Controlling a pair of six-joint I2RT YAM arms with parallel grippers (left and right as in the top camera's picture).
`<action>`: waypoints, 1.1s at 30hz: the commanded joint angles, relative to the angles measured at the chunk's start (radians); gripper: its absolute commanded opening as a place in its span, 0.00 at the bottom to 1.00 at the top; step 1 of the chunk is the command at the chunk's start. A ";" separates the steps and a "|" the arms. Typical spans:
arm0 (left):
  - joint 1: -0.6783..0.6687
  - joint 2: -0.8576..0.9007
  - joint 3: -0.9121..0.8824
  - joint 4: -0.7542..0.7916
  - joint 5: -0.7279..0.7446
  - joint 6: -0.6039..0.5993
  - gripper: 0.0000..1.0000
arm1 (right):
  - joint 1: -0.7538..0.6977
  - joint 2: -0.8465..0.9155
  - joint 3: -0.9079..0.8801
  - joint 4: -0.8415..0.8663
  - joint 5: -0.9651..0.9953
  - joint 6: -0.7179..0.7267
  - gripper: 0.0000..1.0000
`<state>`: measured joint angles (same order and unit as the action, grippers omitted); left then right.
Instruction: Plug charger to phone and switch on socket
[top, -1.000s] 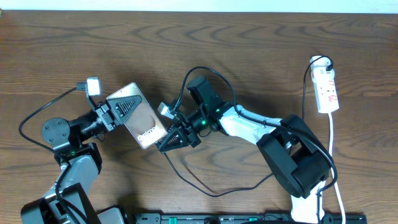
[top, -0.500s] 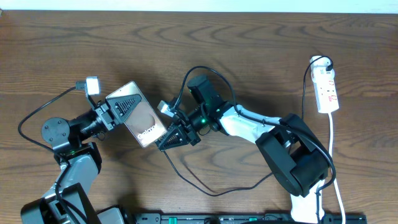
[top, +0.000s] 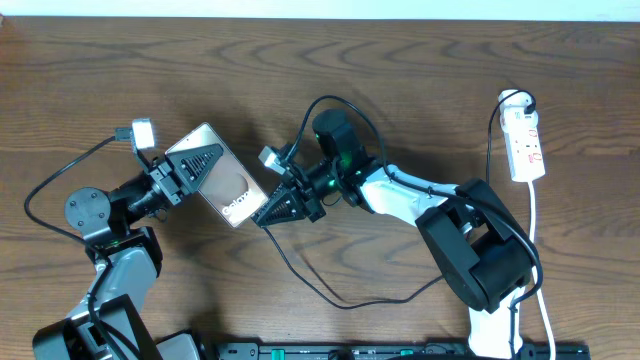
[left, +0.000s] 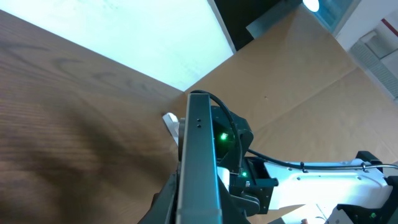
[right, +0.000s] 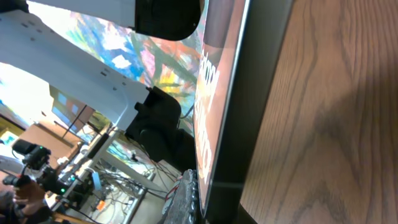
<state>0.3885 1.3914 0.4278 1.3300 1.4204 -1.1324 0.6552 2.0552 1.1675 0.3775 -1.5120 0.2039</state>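
My left gripper (top: 198, 168) is shut on the phone (top: 232, 190), holding it tilted above the table with its glossy pinkish face and white lettering up. In the left wrist view the phone (left: 199, 168) stands edge-on between the jaws of the left gripper (left: 199, 214). My right gripper (top: 270, 213) is shut and pressed against the phone's lower edge. The charger (top: 345, 307), a thin black cable, trails from its tips across the table; the plug tip is hidden. In the right wrist view the phone (right: 249, 93) fills the middle, right above the right gripper (right: 199, 208). The socket (top: 527, 145) lies far right.
The socket's white cord (top: 535, 230) runs down the right side toward the front edge. The right arm's white and black body (top: 440, 215) lies between the phone and the socket. A black rail (top: 400, 350) runs along the front edge. Bare wood (right: 336, 124) lies beside the phone.
Both grippers and the phone have shifted a little toward the far side of the table. The right gripper has stayed against the phone's lower edge.
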 joint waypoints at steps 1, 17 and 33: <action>-0.019 -0.006 -0.012 -0.001 0.151 -0.005 0.08 | -0.019 -0.007 0.029 0.032 0.056 0.047 0.01; -0.019 -0.006 -0.012 0.000 0.135 -0.005 0.08 | -0.019 -0.007 0.029 0.059 0.134 0.109 0.01; -0.019 -0.006 -0.012 0.000 0.105 -0.001 0.07 | -0.019 -0.007 0.029 0.241 0.190 0.256 0.01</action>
<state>0.3969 1.3914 0.4339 1.3338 1.3693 -1.1248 0.6491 2.0674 1.1591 0.5911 -1.4616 0.4412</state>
